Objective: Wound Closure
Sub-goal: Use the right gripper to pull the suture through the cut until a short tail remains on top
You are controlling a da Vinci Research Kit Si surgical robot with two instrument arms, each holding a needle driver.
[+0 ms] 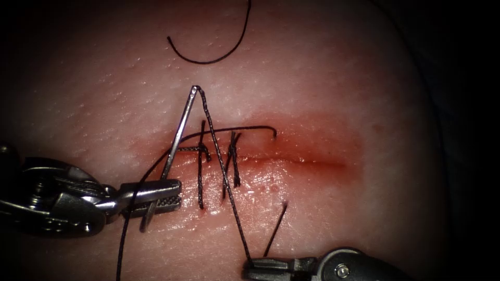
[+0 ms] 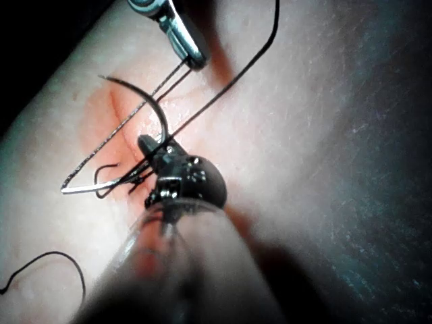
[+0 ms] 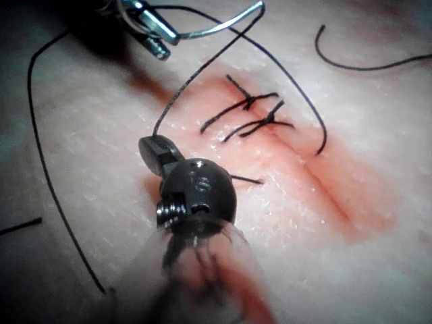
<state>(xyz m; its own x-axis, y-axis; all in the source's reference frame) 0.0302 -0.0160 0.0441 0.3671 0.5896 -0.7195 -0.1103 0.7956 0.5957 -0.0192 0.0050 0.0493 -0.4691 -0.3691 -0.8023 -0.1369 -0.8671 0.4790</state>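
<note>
Right tool (image 1: 256, 269), at the lower edge of the endoscope frame, has its jaws closed on the thread (image 1: 224, 177) a little way from the needle's swaged end. From there the thread runs taut up and left across the cut (image 1: 291, 160) to that end, at upper centre.

Left tool (image 1: 156, 200) enters from the left edge, jaws clamped on the needle (image 1: 179, 136) near the middle of its curve. The pointed part of the needle projects below the jaws; the remainder rises up and to the right. The needle stands clear of the tissue (image 1: 333, 78), at the left end of the cut. Its curve reads better in the left wrist view (image 2: 128, 131).

Two tied stitches (image 1: 216, 161) cross the left part of the cut. A further run of thread enters the tissue above the cut, right of the knots. The short dark end (image 1: 276, 229) below the cut is probably the matching exit, though contact with the surface is not resolved. A loose cut piece of thread (image 1: 219, 49) lies at upper centre. Red fluid (image 1: 312, 151) tints the right, unclosed part.

Handling judgement: keep the grip on the needle firm so it cannot rotate, keep tension along the thread's own line, and keep the taut span off the finished knots.
</note>
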